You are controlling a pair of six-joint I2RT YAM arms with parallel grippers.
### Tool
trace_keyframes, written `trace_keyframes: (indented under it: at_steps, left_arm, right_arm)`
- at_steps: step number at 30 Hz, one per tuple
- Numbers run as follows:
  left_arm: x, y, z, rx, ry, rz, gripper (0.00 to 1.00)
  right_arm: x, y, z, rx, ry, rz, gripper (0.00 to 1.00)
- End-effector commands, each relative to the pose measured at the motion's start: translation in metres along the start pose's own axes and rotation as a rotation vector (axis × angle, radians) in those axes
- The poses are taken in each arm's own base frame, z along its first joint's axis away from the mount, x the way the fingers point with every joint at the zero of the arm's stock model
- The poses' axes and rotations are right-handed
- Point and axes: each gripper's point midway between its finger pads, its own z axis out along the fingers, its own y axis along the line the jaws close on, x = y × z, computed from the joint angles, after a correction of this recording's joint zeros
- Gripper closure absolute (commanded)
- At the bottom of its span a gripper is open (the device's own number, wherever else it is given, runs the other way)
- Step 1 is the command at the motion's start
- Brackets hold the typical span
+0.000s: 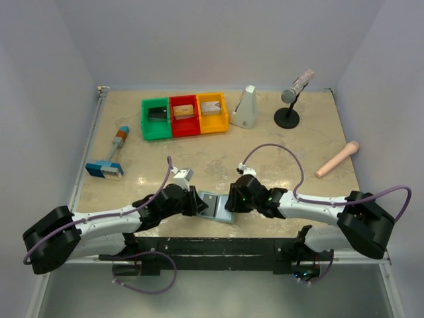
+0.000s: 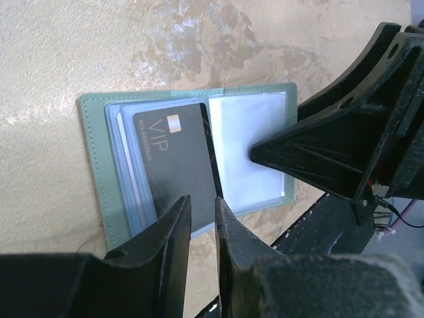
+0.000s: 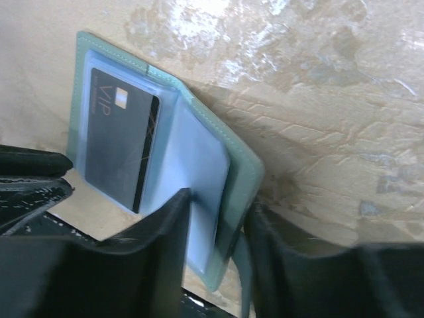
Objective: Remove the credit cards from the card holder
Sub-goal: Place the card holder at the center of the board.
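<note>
Just beyond my black left fingers [image 2: 173, 228] I saw a thin black plastic card [image 2: 175, 159] with pale "VIP" lettering, in a flat sage-green stitched card holder [image 2: 93, 172] with pale blue pockets.

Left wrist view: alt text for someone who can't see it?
An open card holder lies on a beige table, a black VIP card in one clear pocket, the pocket beside it apparently empty. The left gripper, fingers slightly apart, points at the card's lower edge; the right gripper reaches in over the empty-looking pocket.

Left gripper [image 1: 197, 202] and right gripper [image 1: 232, 199] flank card holder [image 1: 216, 207].
</note>
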Motion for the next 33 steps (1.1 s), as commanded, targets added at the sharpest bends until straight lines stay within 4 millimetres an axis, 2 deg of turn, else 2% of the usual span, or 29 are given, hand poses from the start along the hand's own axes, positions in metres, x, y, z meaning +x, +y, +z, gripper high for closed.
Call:
trace_keyframes:
  at_steps: [1, 3, 6, 17, 21, 25, 28, 31, 33]
  left_arm:
    - [-0.001, 0.0, 0.003, 0.024, -0.021, -0.017, 0.75]
    - [0.001, 0.0, 0.003, 0.027, -0.017, -0.018, 0.75]
    - [0.003, 0.002, 0.002, 0.029, -0.017, -0.023, 0.75]
    - [0.002, 0.0, 0.002, 0.042, -0.02, -0.025, 0.76]
    - [0.003, 0.0, 0.002, 0.042, -0.02, -0.022, 0.76]
    - [0.003, 0.0, 0.002, 0.042, -0.02, -0.023, 0.76]
    - [0.004, 0.001, 0.002, 0.041, -0.017, -0.025, 0.76]
    - [0.006, 0.003, 0.001, 0.035, -0.012, -0.025, 0.76]
    - [0.008, 0.006, 0.0, 0.029, -0.007, -0.024, 0.76]
  right_arm:
    - [-0.007, -0.01, -0.009, 0.065, -0.013, -0.031, 0.49]
    - [-0.011, -0.008, -0.014, 0.062, -0.024, -0.029, 0.41]
    - [-0.017, -0.006, -0.024, 0.062, -0.043, -0.029, 0.37]
    - [-0.053, 0.017, -0.081, 0.002, -0.16, -0.068, 0.36]
    - [-0.061, 0.053, -0.103, -0.13, -0.21, -0.13, 0.42]
    - [-0.059, 0.097, -0.118, -0.218, -0.201, -0.224, 0.58]
    - [-0.051, 0.111, -0.106, -0.211, -0.137, -0.232, 0.69]
    - [-0.038, 0.11, -0.086, -0.197, -0.082, -0.188, 0.8]
    - [-0.026, 0.102, -0.07, -0.18, -0.048, -0.16, 0.84]
